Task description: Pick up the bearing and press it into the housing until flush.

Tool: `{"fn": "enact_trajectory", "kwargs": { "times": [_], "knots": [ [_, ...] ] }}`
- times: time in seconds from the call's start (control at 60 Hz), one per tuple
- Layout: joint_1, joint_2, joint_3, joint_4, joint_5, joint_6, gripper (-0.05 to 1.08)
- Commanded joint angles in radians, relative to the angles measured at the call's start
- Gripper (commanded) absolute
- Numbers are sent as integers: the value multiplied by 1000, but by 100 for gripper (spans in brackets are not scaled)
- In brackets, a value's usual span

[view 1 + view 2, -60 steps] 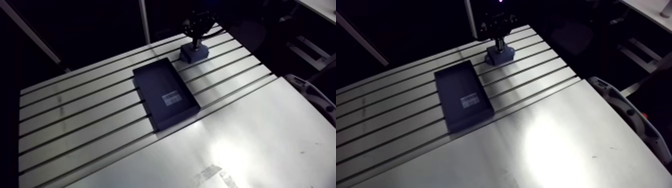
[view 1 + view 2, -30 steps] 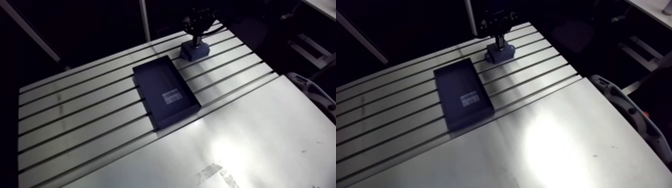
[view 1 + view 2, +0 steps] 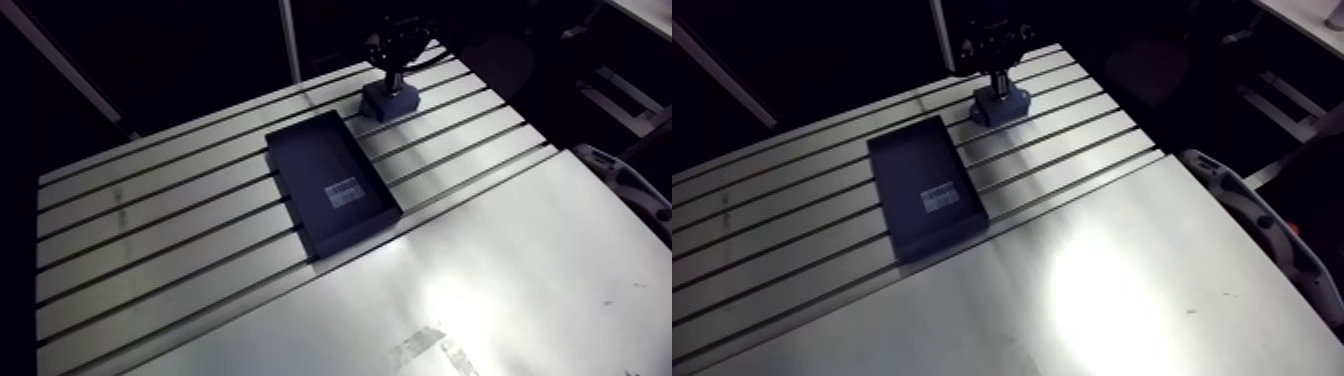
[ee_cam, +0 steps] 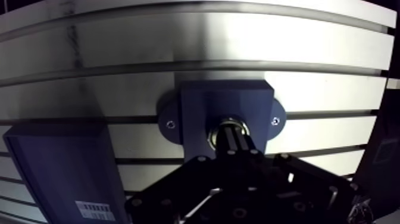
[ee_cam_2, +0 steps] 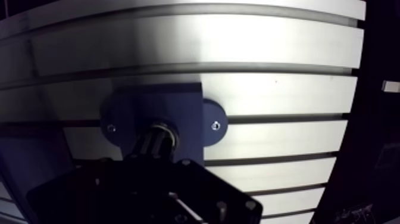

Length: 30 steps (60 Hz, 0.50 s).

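End effector (image 4: pixel 230 134) pressed together, tips on bearing (image 4: pixel 229 120) in housing (image 4: pixel 196 107) bore; push to be kept square, centred, until flush.

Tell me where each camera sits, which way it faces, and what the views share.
Arm view: on the arm's upper link, looking down across the slotted table at the dark tray and housing; the end effector hangs over the housing.
Wrist view: on the wrist, looking down past the end effector onto the bearing in the housing.
Shared: housing, tray, table slots.
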Motion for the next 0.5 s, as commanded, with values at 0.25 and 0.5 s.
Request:
{"fn": "enact_trajectory", "kwargs": {
  "times": [0.25, 0.5],
  "knots": [
    [0, 0, 2, -1, -3, 0, 108],
    [0, 6, 6, -2, -3, 0, 108]
  ]
}}
